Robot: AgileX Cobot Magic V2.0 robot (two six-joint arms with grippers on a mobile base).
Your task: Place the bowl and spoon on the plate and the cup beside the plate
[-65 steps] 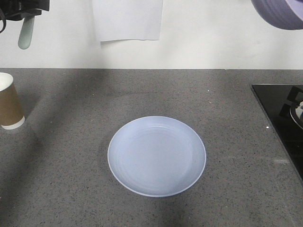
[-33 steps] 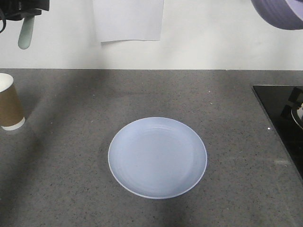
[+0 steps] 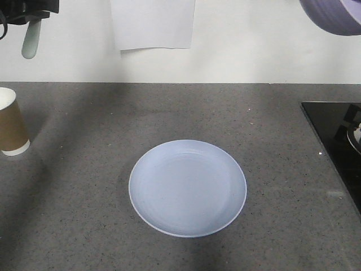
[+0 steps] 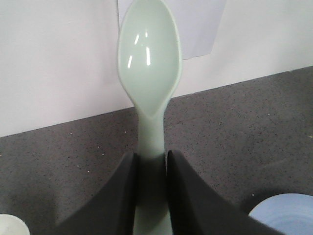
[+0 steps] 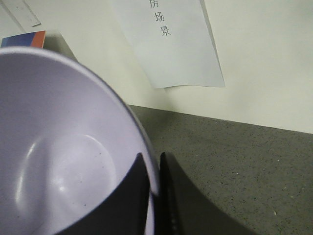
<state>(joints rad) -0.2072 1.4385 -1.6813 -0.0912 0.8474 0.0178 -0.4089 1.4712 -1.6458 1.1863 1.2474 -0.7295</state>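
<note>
Two arms aloft, both loaded. Left end effector (image 4: 152,164) clamped on the handle of a small pale mint plastic spoon (image 4: 149,63), high at left. Right end effector (image 5: 155,172) pinches the rim of a glossy lavender plastic bowl (image 5: 63,161), high at right. Round pale blue shallow plate (image 3: 187,188) sits bare mid-table (image 3: 84,124). Brown paper cup (image 3: 11,121) stands upright, well apart at left. Step in hand, I judge: bringing bowl to plate. Next calls for lowering it level onto the plate, leaving room for the spoon.
</note>
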